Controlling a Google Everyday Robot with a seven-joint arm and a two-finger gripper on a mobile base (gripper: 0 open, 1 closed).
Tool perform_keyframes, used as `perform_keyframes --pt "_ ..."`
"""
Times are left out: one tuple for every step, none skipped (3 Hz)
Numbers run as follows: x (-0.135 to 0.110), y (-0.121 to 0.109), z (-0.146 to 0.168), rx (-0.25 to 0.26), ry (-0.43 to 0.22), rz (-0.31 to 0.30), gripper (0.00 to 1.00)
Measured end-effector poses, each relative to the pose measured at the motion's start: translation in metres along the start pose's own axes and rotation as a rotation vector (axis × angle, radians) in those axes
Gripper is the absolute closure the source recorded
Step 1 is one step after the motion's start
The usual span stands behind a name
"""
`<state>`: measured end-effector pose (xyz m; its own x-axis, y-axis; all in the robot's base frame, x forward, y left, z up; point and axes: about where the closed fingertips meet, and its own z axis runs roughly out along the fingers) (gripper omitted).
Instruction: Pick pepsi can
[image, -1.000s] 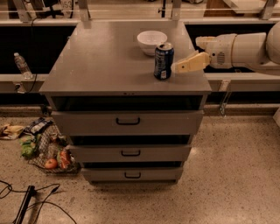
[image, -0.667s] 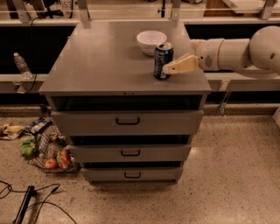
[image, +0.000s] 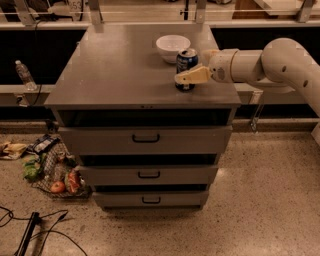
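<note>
The pepsi can (image: 186, 62), a small dark-blue metal cylinder with a silver top, stood upright near the right-hand edge of the cabinet top (image: 120, 70), a flat, matte grey slab with square corners. The gripper (image: 183, 76) reached in from the right at the end of a smooth, rounded white arm (image: 272, 62). Its tan, wedge-shaped tip lay across the front of the can at mid-height. It had not yet closed on the can. Just behind the can and slightly left sat a white bowl (image: 172, 46), round and glossy, close to the can though contact between them could not be judged. The left and front parts of the top lay bare, whereas the can had only a narrow margin of surface to its right and the bowl hemmed it in at the back. Below the top were three grey drawers, the upper drawer (image: 146, 140) with a thin dark handle. On the speckled floor (image: 265, 200) to the left lay a mesh bag of produce (image: 55, 172) and dark cables (image: 30, 230). A clear plastic bottle (image: 24, 75) stood on a ledge far to the left, well apart from the can.
</note>
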<state>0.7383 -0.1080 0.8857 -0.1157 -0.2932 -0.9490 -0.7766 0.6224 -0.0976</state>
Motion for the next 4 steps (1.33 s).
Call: perform_keyframes --pt "-0.005 0.003 0.011 -0.007 -0.013 -0.011 0.4" --pt "-0.02 0.01 0.012 -0.022 -0.048 -0.027 0.64" --pt "-0.051 0.016 -0.007 -0.015 -0.099 -0.053 0.87" --pt "-0.085 0.018 -0.032 -0.03 -0.179 -0.052 1.0"
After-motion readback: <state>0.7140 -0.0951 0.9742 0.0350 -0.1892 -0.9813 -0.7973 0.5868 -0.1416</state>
